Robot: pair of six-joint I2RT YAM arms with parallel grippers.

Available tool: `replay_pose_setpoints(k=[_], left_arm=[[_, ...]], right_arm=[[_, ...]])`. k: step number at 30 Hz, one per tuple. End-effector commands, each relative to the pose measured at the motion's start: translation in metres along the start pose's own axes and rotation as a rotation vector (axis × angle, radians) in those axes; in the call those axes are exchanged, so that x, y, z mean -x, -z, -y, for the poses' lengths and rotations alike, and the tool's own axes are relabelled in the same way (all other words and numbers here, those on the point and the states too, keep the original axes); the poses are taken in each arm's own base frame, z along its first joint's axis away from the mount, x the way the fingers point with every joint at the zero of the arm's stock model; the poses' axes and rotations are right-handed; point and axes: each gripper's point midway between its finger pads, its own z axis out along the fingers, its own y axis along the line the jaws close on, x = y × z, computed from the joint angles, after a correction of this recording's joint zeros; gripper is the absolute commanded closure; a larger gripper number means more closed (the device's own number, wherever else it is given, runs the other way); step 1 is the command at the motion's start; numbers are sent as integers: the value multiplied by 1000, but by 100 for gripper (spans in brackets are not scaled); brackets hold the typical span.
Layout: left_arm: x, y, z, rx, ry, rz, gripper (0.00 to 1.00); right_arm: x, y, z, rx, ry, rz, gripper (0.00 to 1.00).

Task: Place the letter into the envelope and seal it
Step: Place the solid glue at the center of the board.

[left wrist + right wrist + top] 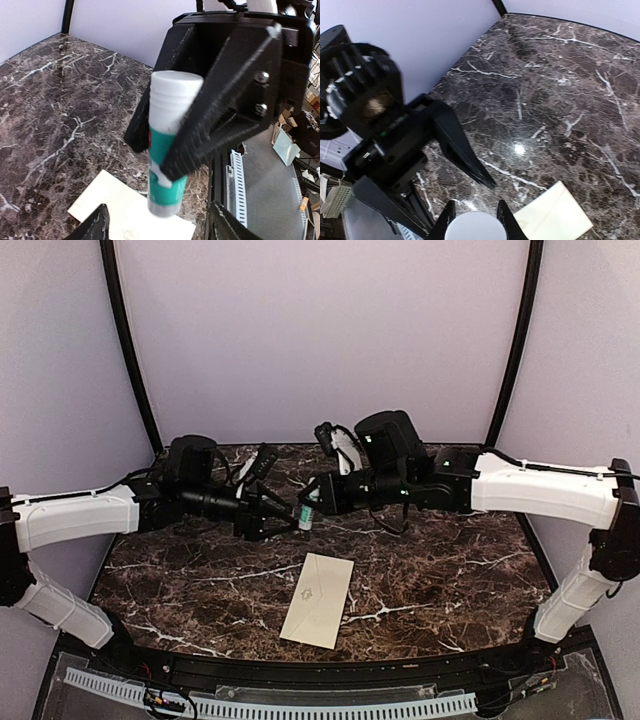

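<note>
Black fingertips of the left pincer stand at the bottom edge of the left wrist view, spread well apart with nothing between them. Facing them, the right pincer is clamped on a glue stick, white-capped with a teal label, held nearly upright above the worktop. Below the stick lies the envelope, pale cream, flat on the dark marble

From the right wrist, the right pincer grips the glue stick, of which only the round white end shows between its fingers. Opposite, the left pincer is splayed wide. A corner of the envelope rests on the worktop at lower right

From above, both arms reach inward and meet over the middle of the worktop. The right pincer holds the glue stick, with the parted left pincer just beside it. The envelope lies slanted on the marble nearer the arm bases, its faint emblem facing up
</note>
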Motion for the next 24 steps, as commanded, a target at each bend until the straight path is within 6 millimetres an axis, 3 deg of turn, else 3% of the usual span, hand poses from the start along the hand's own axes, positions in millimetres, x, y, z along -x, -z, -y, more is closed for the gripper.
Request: replay_pose_setpoints(k=[1, 5, 8, 15, 19, 24], left_arm=[[22, 32, -11, 135, -60, 81, 29], [34, 80, -50, 302, 17, 157, 23], [34, 128, -94, 519, 89, 190, 22], [12, 236, -148, 922, 251, 286, 18], [2, 262, -148, 1051, 233, 313, 18], [-2, 264, -139, 1056, 198, 347, 17]], right_arm=[[27, 34, 57, -280, 64, 111, 100], [14, 53, 141, -502, 50, 122, 100], [2, 67, 200, -640, 29, 136, 100], [-12, 97, 301, -865, -32, 170, 100], [-18, 108, 335, -953, -42, 185, 100], [-27, 107, 356, -970, -63, 230, 100]])
